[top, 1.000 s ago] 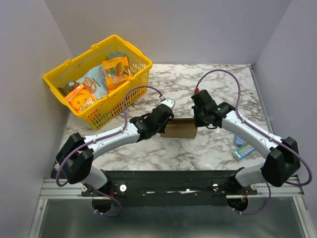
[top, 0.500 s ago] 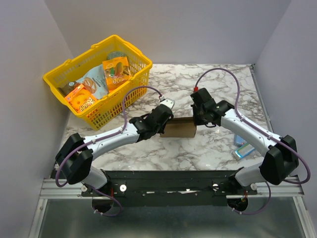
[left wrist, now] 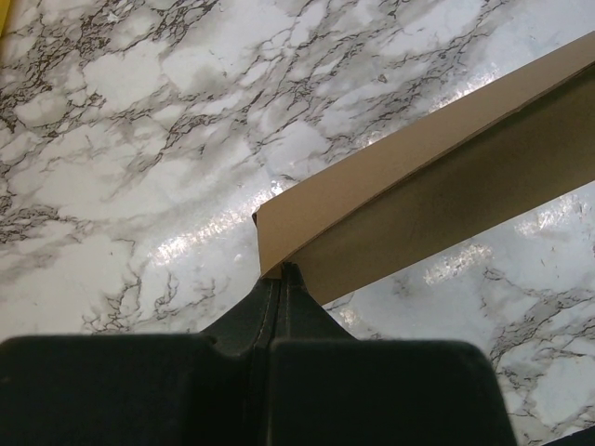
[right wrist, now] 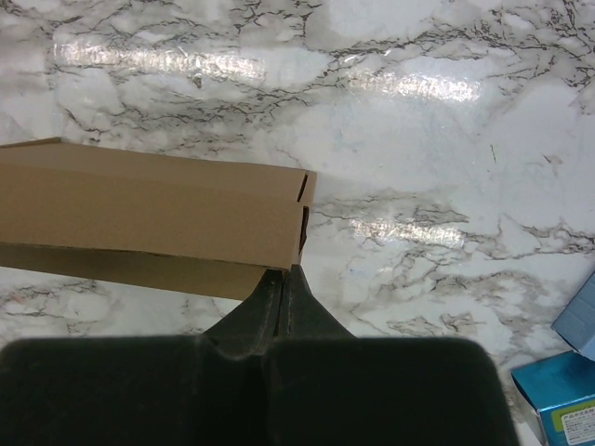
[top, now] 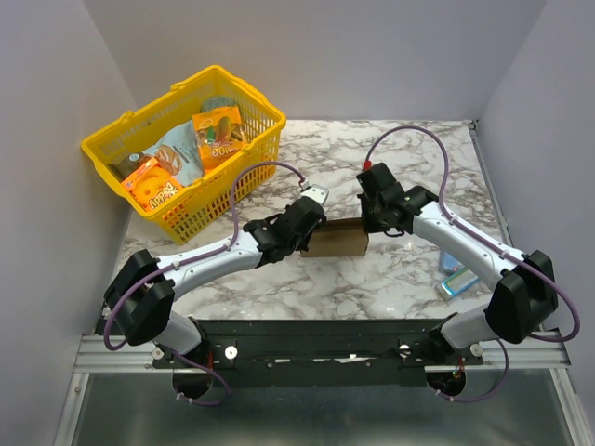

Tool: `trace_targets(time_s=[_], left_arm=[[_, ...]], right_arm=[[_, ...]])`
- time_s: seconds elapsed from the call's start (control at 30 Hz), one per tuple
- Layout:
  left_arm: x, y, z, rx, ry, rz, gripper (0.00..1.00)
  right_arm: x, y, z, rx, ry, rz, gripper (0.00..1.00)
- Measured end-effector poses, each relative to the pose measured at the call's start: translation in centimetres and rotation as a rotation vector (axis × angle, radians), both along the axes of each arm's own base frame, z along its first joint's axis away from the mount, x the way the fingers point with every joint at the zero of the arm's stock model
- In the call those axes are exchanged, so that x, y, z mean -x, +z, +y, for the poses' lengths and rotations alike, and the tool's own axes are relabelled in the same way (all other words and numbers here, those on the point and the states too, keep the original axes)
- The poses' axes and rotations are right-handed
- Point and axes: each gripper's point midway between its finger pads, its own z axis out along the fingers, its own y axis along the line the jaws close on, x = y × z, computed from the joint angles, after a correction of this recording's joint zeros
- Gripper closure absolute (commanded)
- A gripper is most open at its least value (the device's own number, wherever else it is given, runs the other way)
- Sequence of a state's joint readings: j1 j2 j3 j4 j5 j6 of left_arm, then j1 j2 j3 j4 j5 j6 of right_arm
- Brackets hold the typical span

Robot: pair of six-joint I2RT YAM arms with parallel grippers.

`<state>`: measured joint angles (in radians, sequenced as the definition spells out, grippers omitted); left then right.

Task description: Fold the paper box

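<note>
arms (top: 209, 262) (top: 465, 242) converge, left tool (left wrist: 284, 269) and right tool (right wrist: 288, 271) touching paper box (top: 337, 242).

We see a yellow plastic basket (top: 209, 200) standing at the far left of the white, grey-veined marble table (top: 325, 279). It holds colourful snack packs: an orange pack (top: 153, 183) at its near end, a pale blue bag (top: 178, 153) beside that, and an orange-and-green pack (top: 219, 130) toward the far end. Near the table's right edge lies a small blue packet (top: 456, 282), in the right wrist view just beside a paler blue box (right wrist: 581, 316), and plain grey walls (top: 325, 56) close the table in on three sides.
</note>
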<state>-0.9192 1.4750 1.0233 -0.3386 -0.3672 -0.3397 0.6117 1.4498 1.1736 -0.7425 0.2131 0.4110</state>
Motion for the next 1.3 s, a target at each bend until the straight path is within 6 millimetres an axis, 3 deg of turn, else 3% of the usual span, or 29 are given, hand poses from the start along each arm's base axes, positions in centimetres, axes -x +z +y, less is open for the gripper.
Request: trace_targets(time_s=[0.63,1.3], left_arm=[[0.1,-0.1,0.2,-0.017,0.003,-0.009,1.00],[0.4,0.0,-0.3,-0.021,-0.018,-0.016,1.00]], right_arm=[[-0.2,0.2,0.3,-0.014,0.002,0.002,0.99],[0.7,-1.3,-0.6,-0.019,0.064,-0.075,0.99]])
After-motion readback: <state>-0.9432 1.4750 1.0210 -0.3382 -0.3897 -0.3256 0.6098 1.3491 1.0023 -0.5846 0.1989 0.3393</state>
